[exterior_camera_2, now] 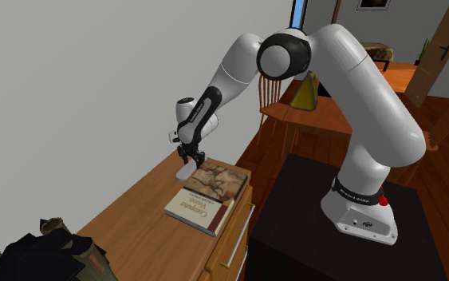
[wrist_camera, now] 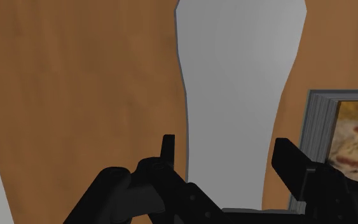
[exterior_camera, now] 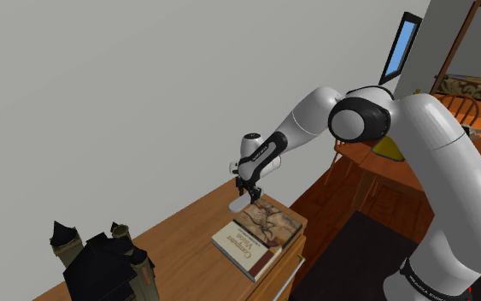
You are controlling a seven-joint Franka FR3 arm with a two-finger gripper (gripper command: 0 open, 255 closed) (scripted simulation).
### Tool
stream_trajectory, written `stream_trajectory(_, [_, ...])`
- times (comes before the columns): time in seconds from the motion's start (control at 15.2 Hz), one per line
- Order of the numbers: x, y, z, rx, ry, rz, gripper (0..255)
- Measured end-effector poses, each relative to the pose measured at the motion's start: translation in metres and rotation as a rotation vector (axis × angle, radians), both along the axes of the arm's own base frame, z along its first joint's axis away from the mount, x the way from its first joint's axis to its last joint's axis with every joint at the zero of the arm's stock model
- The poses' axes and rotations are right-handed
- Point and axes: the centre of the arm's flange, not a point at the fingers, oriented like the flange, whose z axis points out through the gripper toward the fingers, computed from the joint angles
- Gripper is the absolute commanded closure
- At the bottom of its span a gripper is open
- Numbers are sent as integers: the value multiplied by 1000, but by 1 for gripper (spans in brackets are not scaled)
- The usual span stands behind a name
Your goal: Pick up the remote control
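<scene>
The remote control [wrist_camera: 238, 95] is a plain pale grey, elongated body lying flat on the wooden dresser top [exterior_camera: 187, 248]. It lies close to the wall, just beside the book. In the shoulder view the remote [exterior_camera: 236, 205] pokes out under my gripper [exterior_camera: 247, 197]. In the second exterior view my gripper [exterior_camera_2: 189, 162] hangs right over the remote [exterior_camera_2: 183, 171]. In the wrist view my gripper [wrist_camera: 227, 149] is open, one black finger on each side of the remote's narrow end, not clasping it.
A book lies on the dresser right beside the remote, its cover part brown picture, part cream. A dark house-shaped object [exterior_camera: 102, 261] stands at the dresser's other end. The grey wall [exterior_camera: 102, 103] runs along the dresser's back. A wooden chair [exterior_camera_2: 282, 112] stands beyond.
</scene>
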Motion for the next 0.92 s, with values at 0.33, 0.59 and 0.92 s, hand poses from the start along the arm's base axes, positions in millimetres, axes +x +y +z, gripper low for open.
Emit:
stream_trajectory(0.33, [-1, -1, 25, 0, 0, 0, 255])
stream_trajectory(0.59, [0, 0, 45, 0, 0, 0, 255])
stream_trajectory(0.92, [0, -1, 72, 0, 0, 0, 255])
